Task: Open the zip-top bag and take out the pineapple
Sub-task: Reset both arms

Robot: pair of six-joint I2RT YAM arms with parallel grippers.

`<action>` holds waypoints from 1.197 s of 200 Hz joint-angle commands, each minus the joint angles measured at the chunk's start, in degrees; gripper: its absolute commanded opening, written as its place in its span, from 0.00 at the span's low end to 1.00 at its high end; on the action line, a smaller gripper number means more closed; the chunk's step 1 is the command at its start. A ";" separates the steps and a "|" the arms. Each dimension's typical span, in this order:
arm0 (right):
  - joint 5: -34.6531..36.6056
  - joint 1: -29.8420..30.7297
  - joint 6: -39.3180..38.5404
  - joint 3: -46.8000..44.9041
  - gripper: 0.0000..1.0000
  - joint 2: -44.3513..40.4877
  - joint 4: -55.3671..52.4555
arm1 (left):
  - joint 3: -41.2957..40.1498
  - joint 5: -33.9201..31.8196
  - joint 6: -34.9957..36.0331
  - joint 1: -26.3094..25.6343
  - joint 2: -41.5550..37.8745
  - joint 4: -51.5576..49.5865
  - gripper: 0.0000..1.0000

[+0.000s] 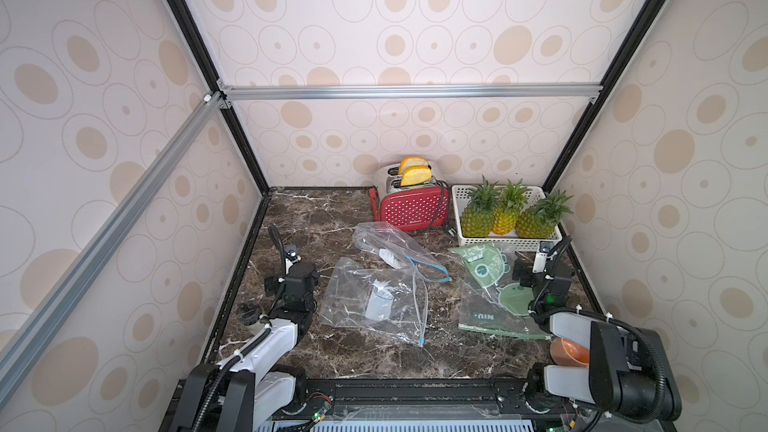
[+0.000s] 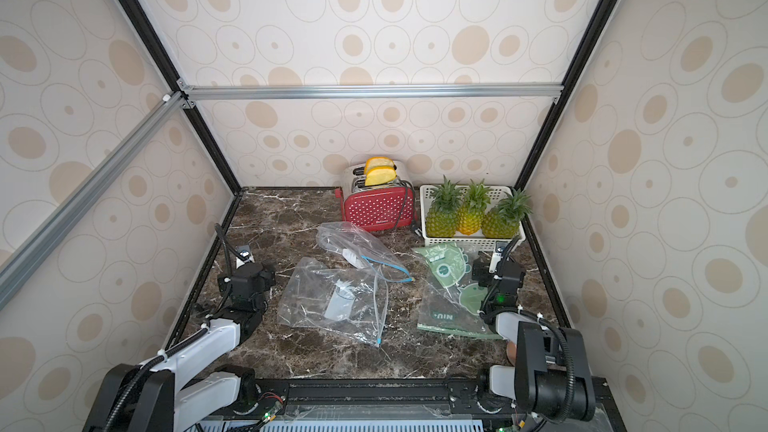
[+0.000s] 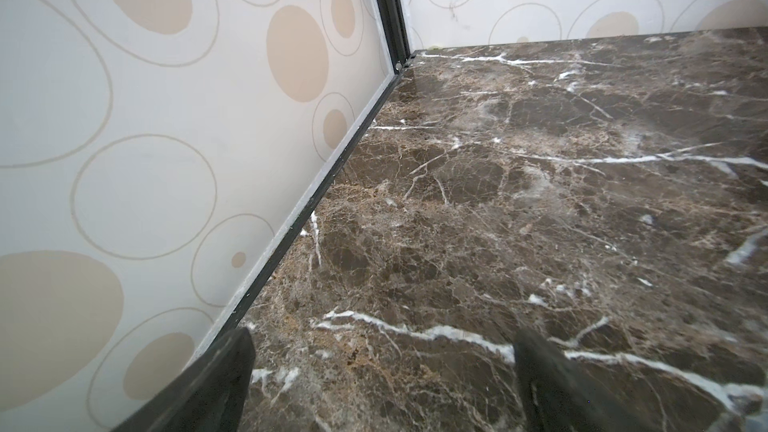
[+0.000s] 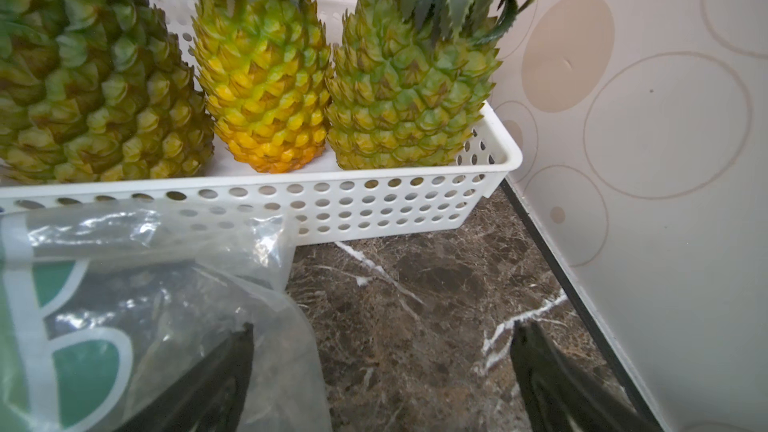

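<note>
Bench [image 1: 316, 218] read as a clock face, 12 o'clock at the back wall. Three fruits are counted: left pineapple [image 1: 478, 220], middle pineapple [image 1: 504, 220] and right pineapple [image 1: 536, 224]. All are set in the one white basket [image 1: 511, 243] at 1 o'clock. Three bags are counted: near clear bag [image 1: 374, 305] and far clear bag [image 1: 386, 243] at bench centre, and green-printed bag [image 1: 486, 284] at 3 o'clock. All three bags lie slack, and no fruit is seen inside any of them. The left gripper [image 3: 384, 338] is held wide and empty over bare bench at 9 o'clock, aimed at the left back corner. The right gripper [image 4: 386, 328] is likewise held wide and empty. The basket lies near it at its 12 o'clock. One of its fingers is seen over a corner of the green-printed bag; contact cannot be told. Long axes: the left and middle pineapples stand upright, and the right pineapple leans, crown toward 2 o'clock. The right arm is judged much the nearer to the fruit; the left arm is well apart from it. Removal is judged already done, since no loaded bag is found. Also noted: one red toaster [image 1: 411, 211] at 12 o'clock, with two yellow slices [image 1: 415, 174] in it.
</note>
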 commanded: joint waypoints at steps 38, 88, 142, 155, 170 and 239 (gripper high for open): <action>-3.41 1.06 -0.57 -0.80 1.00 7.09 11.89 | 3.64 6.10 5.47 3.17 12.53 17.50 0.99; -3.84 4.15 -4.81 1.70 1.00 11.14 10.82 | 2.81 13.38 3.38 5.79 21.06 27.91 0.99; -7.27 4.08 -6.22 7.57 1.00 12.50 1.32 | 5.83 19.03 3.47 7.50 23.69 24.34 0.99; -7.30 4.10 -6.13 7.64 1.00 12.38 0.87 | 6.45 21.44 3.08 8.40 23.77 23.19 0.99; -7.30 4.06 -6.14 7.64 1.00 12.40 1.15 | 6.48 21.95 2.97 8.64 23.75 23.24 0.99; -7.34 4.05 -6.18 7.48 1.00 12.26 1.25 | 6.21 21.87 3.14 8.64 23.51 23.48 0.99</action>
